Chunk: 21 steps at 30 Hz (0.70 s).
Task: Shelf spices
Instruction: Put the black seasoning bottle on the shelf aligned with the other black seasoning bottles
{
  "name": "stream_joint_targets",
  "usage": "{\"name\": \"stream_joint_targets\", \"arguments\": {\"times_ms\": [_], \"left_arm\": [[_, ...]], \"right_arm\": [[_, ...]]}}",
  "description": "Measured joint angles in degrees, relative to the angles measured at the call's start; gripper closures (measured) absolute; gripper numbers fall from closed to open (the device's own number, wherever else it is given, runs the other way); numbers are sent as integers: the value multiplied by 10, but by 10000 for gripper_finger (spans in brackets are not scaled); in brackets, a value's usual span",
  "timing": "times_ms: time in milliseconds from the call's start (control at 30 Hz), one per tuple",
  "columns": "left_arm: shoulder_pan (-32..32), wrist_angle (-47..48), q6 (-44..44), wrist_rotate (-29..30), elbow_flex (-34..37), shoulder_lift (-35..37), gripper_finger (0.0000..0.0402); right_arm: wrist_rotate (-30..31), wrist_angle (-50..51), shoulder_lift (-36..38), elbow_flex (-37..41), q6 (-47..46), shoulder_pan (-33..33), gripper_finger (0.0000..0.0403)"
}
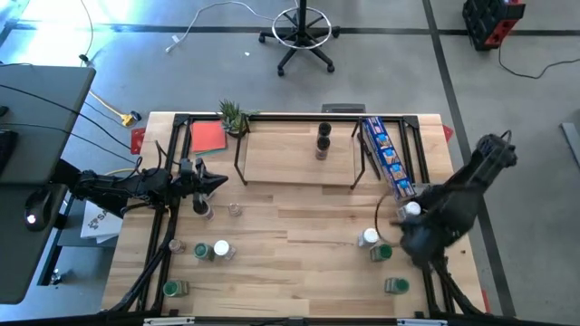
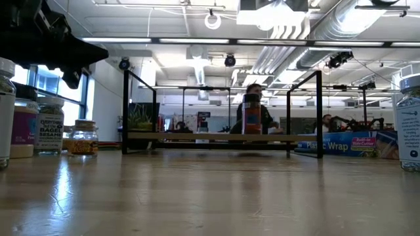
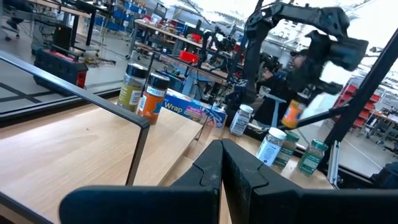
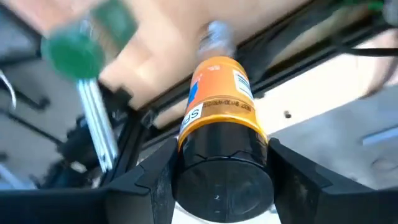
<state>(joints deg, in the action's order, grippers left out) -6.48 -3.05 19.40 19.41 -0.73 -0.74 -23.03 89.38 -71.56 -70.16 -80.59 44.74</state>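
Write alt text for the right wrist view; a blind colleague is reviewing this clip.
The right claw grips an orange spice jar with a black lid between its two dark fingers, lid toward the camera. Behind it, blurred, are a green-lidded jar and pale wooden tabletop.

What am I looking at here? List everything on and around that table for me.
Table: one, light wood, middle of the floor.
Shelf: one, light wood with a black wire frame, back middle of the table.
Shelf jars: two, dark lids, close together on the shelf.
Left jars: about six, green, white or clear tops, by the left arm.
Right jars: four, green or white lids, by the right arm.
Orange jar: one, black lid, in the right hand.
Blue box: one, long, right of the shelf.
Red card: one, back left.
Plant: one, green, beside the card.
Office chair: one, black, beyond the table.
Left hand: shut, empty.
Right hand: gripping the orange jar.
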Motion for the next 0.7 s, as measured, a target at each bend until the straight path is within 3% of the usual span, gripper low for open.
{"name": "stream_joint_targets", "arguments": {"times_ms": [133,333,500,700], "left_arm": [[0,0,0,7,0,0,401],[0,-1,0,7,0,0,401],[0,-1,0,13,0,0,401],[0,-1,-1,19,0,0,401]], "right_arm": [[16,7,27,-21,37,-103,211],[47,11,9,-91,97,-251,211],[61,8,-56,-204,188,-348,211],[97,4,-193,-359,365,-438,211]]}}
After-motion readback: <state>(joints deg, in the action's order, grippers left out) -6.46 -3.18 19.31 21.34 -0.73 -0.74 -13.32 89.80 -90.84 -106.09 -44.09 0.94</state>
